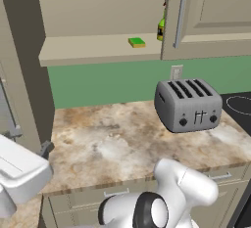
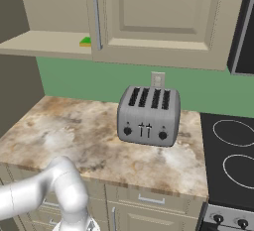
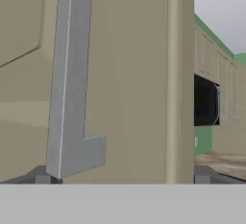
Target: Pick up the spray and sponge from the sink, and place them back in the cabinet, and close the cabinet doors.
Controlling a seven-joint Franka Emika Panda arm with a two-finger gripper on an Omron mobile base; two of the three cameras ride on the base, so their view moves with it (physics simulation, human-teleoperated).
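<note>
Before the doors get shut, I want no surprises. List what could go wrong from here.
1. The open gripper sits right against a door's silver handle; its fingertips could snag on the handle instead of pushing cleanly.
2. The spray stands back on the shelf, partly behind the right door; it might get knocked over.
3. The sponge lies around the middle of the shelf's depth; a jolt could slide it onto the counter.

Matt beige cabinet doors (image 1: 211, 16), brushed-metal toaster (image 1: 188, 105) — mottled, stone-like counter (image 1: 108, 139).
</note>
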